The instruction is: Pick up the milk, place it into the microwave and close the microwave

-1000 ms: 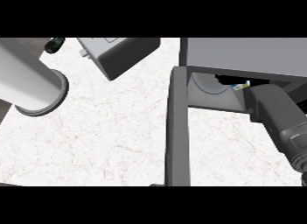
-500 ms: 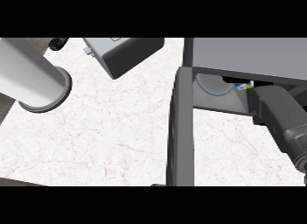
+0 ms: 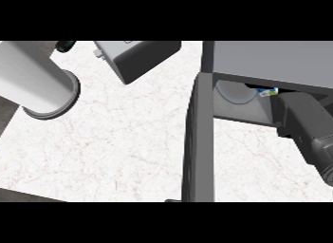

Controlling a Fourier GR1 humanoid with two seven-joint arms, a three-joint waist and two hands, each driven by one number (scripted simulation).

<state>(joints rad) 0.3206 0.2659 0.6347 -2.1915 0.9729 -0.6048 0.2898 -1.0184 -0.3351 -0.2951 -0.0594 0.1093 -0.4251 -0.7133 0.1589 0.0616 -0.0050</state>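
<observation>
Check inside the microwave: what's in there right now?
Inside the microwave, the round turntable shows, plus a small blue-and-white bit of the milk. The right forearm reaches into the opening and covers the hand and most of the carton.

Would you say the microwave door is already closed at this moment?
No, the microwave door stands swung open, edge-on to the view, with the right forearm reaching into the microwave.

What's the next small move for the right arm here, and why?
Probably let go of the milk and draw the right forearm back out of the microwave. The carton already sits inside the cavity, the right hand is hidden in there, and the open door can't swing shut while the arm crosses the opening.
</observation>
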